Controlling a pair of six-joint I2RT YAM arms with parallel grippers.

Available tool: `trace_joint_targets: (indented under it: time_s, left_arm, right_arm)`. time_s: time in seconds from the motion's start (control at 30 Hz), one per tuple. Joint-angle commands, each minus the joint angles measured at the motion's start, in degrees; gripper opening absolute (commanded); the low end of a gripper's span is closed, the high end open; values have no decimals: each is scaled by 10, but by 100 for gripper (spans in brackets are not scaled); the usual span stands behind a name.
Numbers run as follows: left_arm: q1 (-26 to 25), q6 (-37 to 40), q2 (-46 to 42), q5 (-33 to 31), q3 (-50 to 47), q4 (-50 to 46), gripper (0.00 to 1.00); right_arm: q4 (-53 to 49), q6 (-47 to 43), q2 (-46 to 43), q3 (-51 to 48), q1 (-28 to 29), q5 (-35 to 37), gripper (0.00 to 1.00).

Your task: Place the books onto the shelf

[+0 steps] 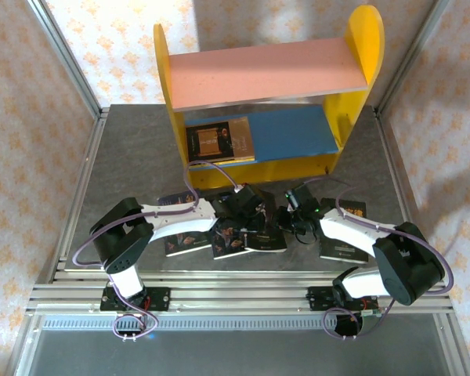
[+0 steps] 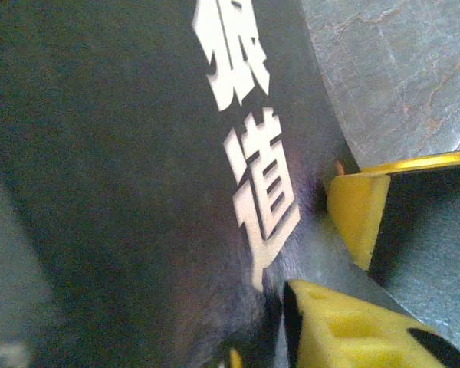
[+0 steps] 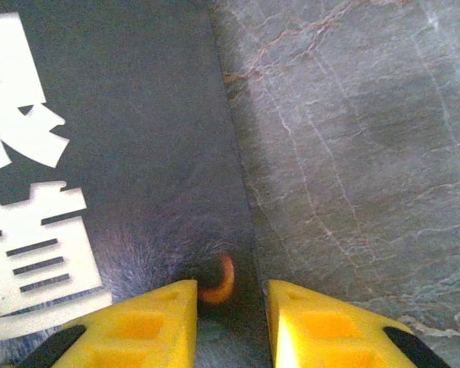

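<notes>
Facing floral walls (image 1: 31,94), grey stone table (image 1: 133,149) holds books (image 1: 186,243); right jaws apart, left unclear.

The grey veined tabletop (image 3: 353,153) looks like polished stone, smooth with a dull sheen. The dark blue-black paperback cover (image 3: 138,115) is coated paper, faintly glossy. The yellow moulded fingers (image 3: 153,326) are matt plastic. The yellow, pink and blue shelf (image 1: 266,74) is painted wood, matt; the silver frame rails (image 1: 235,294) are ribbed metal.
</notes>
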Motion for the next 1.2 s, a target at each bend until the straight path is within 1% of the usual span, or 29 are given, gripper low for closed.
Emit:
trace_joint_targets:
  time_s: [0.0,0.1,0.3,0.4,0.5,0.6,0.7,0.8,0.93,1.0,1.17]
  left_arm:
    - [1,15,-29,-16,6,-2,34]
    - [2,18,-35,-12,2,6,26]
    - [2,36,-66,-11,-8,29,11]
    - [2,40,-98,-6,-7,26,6]
    - [-1,38,-149,4,-8,20,5]
    - [0,33,-199,-11,-2,4,2]
    - [-1,19,-226,-60,23,-33,0]
    - [1,9,-243,-98,45,-32,0]
    - [4,1,-243,-146,66,-5,0]
    - [12,-2,-237,-170,79,5,0]
    - [34,-4,-234,-190,98,38,0]
  right_arm:
    - [6,-2,-9,7,6,14,31]
    - [5,-1,-10,6,6,16,32]
    - [-9,5,-34,9,6,46,39]
    - [-30,5,-59,21,4,64,42]
    - [-55,5,-85,34,2,76,43]
    - [-72,11,-124,45,0,86,44]
    - [-81,33,-162,60,-6,97,46]
    - [-74,59,-203,76,-7,108,50]
    - [-36,98,-245,81,-7,123,56]
    - [4,127,-257,72,-7,123,60]
    - [97,189,-264,37,-1,117,62]
